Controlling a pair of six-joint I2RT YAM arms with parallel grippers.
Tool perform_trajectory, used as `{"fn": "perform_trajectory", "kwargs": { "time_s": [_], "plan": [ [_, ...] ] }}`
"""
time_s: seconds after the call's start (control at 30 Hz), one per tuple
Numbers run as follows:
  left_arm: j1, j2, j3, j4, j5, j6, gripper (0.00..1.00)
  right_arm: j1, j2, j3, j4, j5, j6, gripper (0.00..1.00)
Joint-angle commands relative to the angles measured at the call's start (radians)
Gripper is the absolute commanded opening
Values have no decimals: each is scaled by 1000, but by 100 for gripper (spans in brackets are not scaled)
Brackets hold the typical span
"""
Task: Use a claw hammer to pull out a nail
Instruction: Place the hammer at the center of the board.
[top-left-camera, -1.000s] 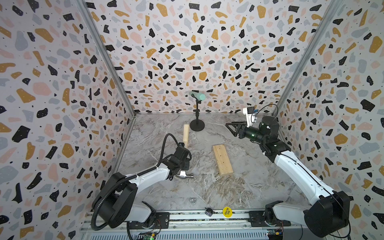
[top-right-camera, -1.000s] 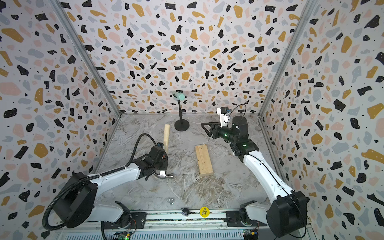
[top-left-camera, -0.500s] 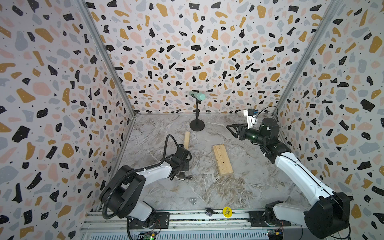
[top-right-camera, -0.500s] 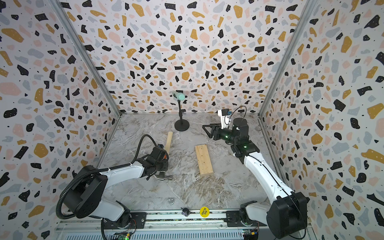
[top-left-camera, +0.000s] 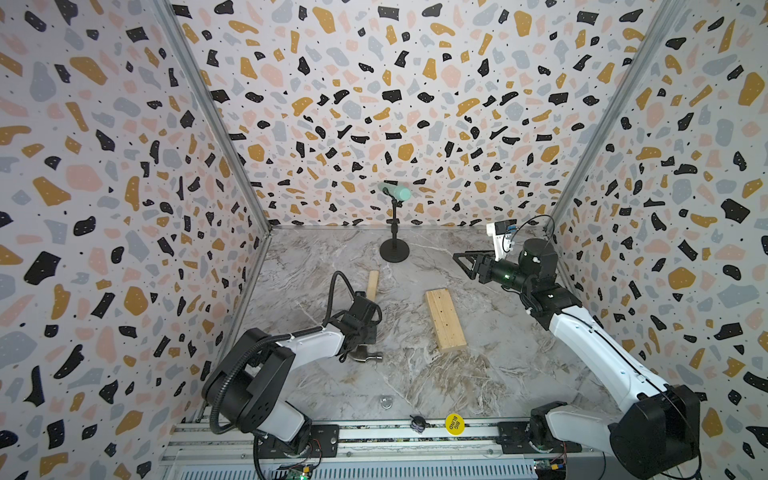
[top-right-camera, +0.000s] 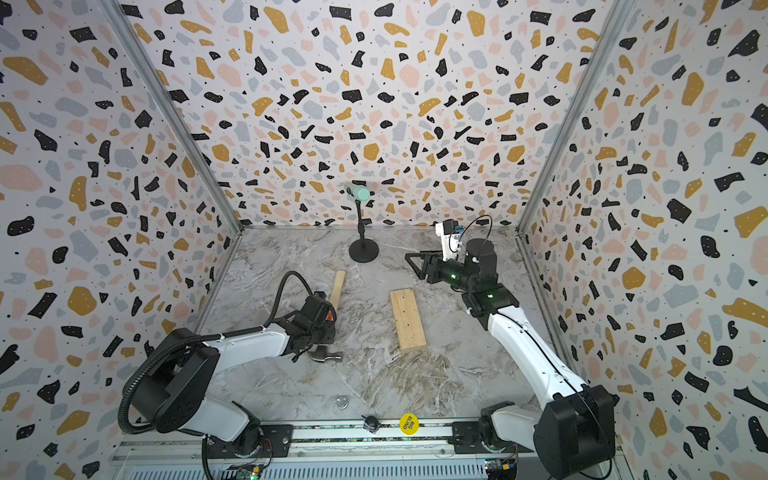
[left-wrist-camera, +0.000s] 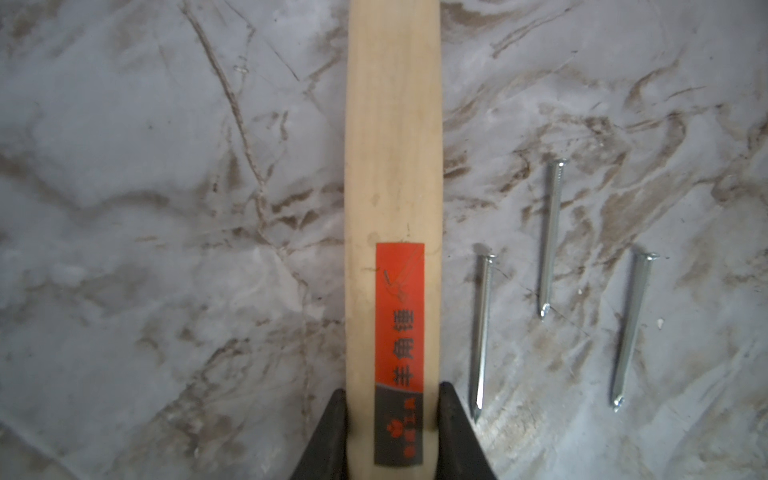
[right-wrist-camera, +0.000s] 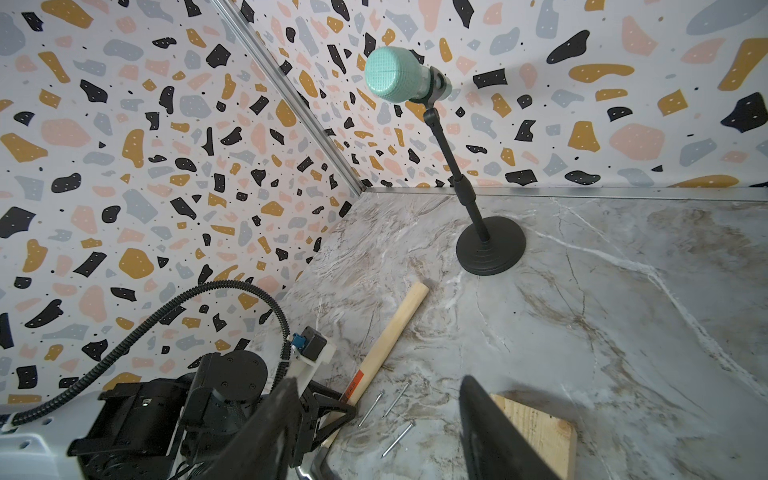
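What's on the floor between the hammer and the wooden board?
Three shiny nails lie loose there, between the hammer and the board. The right wrist view shows it best.

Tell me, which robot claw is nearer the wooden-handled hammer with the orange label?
Left. The left claw grips the wooden-handled claw hammer at its orange-and-black label. The right claw hangs open in the air, past the pale wooden plank, touching nothing.
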Motion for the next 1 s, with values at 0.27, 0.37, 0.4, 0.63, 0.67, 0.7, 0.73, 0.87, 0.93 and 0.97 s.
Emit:
{"fn": "perform_trajectory", "kwargs": {
  "time_s": [0.27, 0.37, 0.4, 0.63, 0.67, 0.7, 0.73, 0.87, 0.93, 0.97],
  "plan": [
    [6, -1, -18, 42, -37, -22, 0, -5, -39, 1, 18, -13, 0, 62],
    [6, 4, -21, 41, -39, -26, 0, -4, -37, 1, 19, -16, 0, 62],
    [6, 6, -21, 41, -39, -28, 0, -4, -36, 1, 20, -16, 0, 62],
    [6, 10, -20, 38, -40, -31, 10, -6, -38, -1, 21, -17, -2, 63],
    [6, 9, -19, 38, -40, -31, 14, -6, -37, -1, 21, -18, -3, 63],
    [6, 9, -19, 37, -40, -31, 16, -6, -37, 0, 21, -18, -3, 63],
    [6, 9, -19, 37, -40, -31, 18, -7, -37, -2, 21, -17, -3, 63],
    [6, 7, -16, 38, -38, -31, 22, -9, -37, -2, 21, -21, -1, 63],
    [6, 7, -17, 38, -36, -31, 24, -10, -37, -2, 23, -21, -1, 63],
    [6, 8, -15, 38, -35, -32, 26, -9, -37, -2, 22, -21, -2, 63]
  ]
}}
